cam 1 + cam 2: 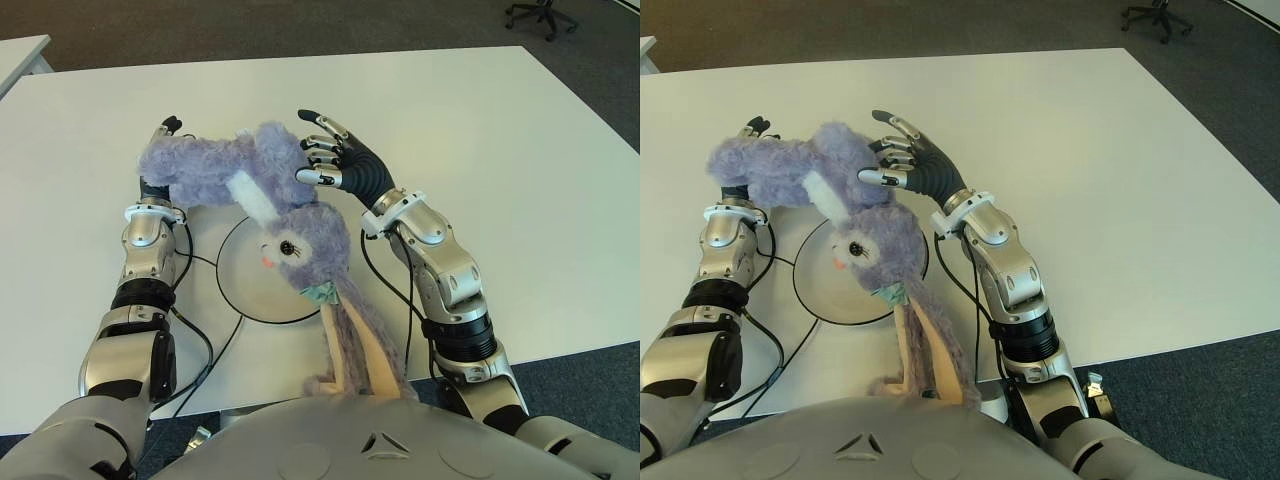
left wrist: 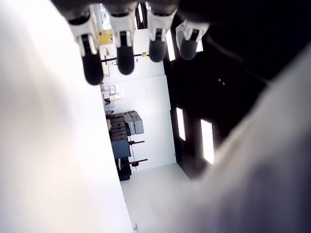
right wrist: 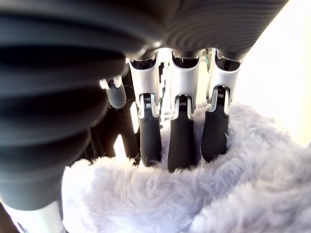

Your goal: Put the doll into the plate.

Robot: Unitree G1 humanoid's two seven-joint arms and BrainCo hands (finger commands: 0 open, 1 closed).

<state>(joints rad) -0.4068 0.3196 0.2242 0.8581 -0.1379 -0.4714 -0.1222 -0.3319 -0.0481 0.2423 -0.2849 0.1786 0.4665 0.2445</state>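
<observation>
While the doll (image 1: 262, 195) hangs above the plate (image 1: 235, 278), head down over it, the task looks part done; the right hand (image 1: 335, 160) presses extended fingers (image 3: 182, 141) into its fur, the left hand (image 1: 163, 150) props its far-left end, fingers uncurled; lowering and release remain.

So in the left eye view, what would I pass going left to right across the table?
Left hand → purple doll, held above the plate → right hand → bare white table.
</observation>
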